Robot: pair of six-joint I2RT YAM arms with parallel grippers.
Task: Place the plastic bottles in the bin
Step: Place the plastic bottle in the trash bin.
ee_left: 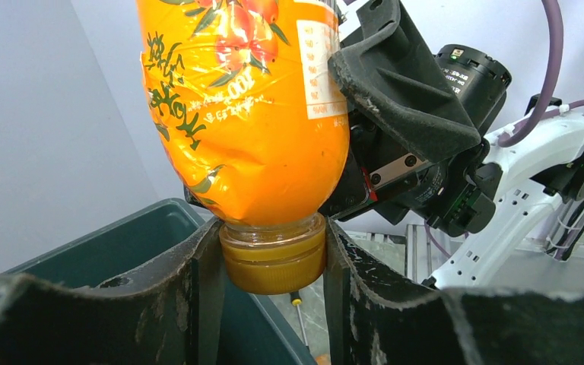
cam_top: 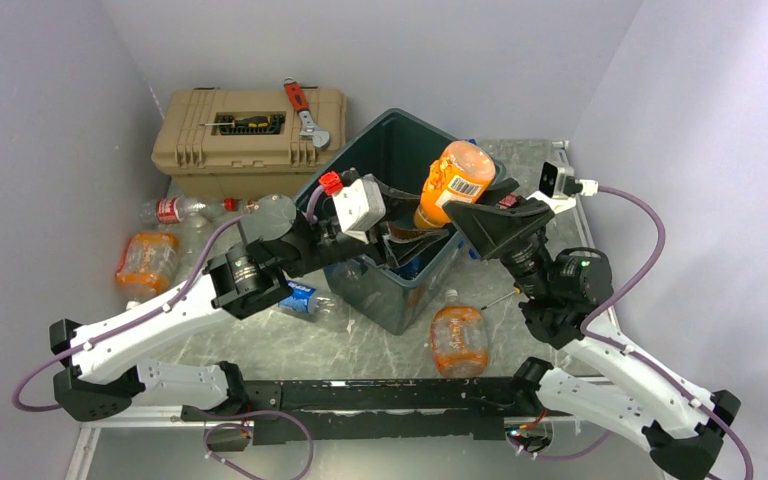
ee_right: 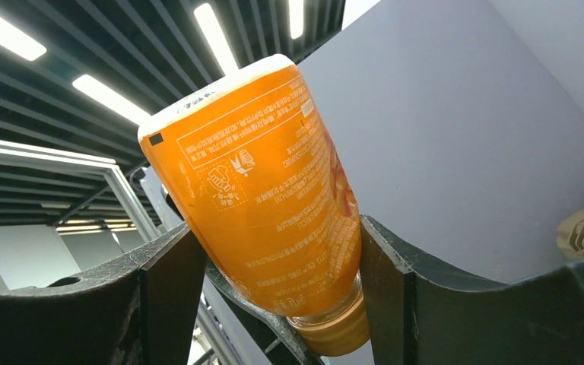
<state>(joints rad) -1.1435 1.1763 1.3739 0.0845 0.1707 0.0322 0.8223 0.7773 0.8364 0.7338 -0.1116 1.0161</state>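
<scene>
— Where do we find the orange-labelled bottle (cam_top: 452, 185)?

— We see it up in the air, turned cap-down and tilted, over the right side of the bin (cam_top: 405, 300). It touches neither the rim nor the table (cam_top: 260, 345).

— And what do we make of the two grippers?

— The right gripper (cam_top: 460, 208) is clenched on the bottle's body. In its wrist view the fingers (ee_right: 167, 289) press the label from both sides. The left gripper (cam_top: 418, 228) comes in from the other side and lower down. Its wrist view shows its fingers (ee_left: 205, 289) closed against either side of the amber cap (ee_left: 274, 266), so we read that as a grasp on the same bottle.

— Do we see inside the bin?

— Only part of it. The arms cover most of the opening, so we cannot tell what lies at the bottom.

— What else do we note around it?

— A second orange bottle (cam_top: 458, 338) lies on the table just in front of the bin. A blue-labelled bottle (cam_top: 305, 298) lies near the bin's left corner, partly under the left arm. Further left we see a third orange bottle (cam_top: 147, 260) and a clear red-labelled bottle (cam_top: 175, 209) close to the wall. Behind them stands the tan toolbox (cam_top: 250, 130), with a red wrench (cam_top: 300, 105) and a yellow-handled screwdriver (cam_top: 245, 122) on its lid.
</scene>
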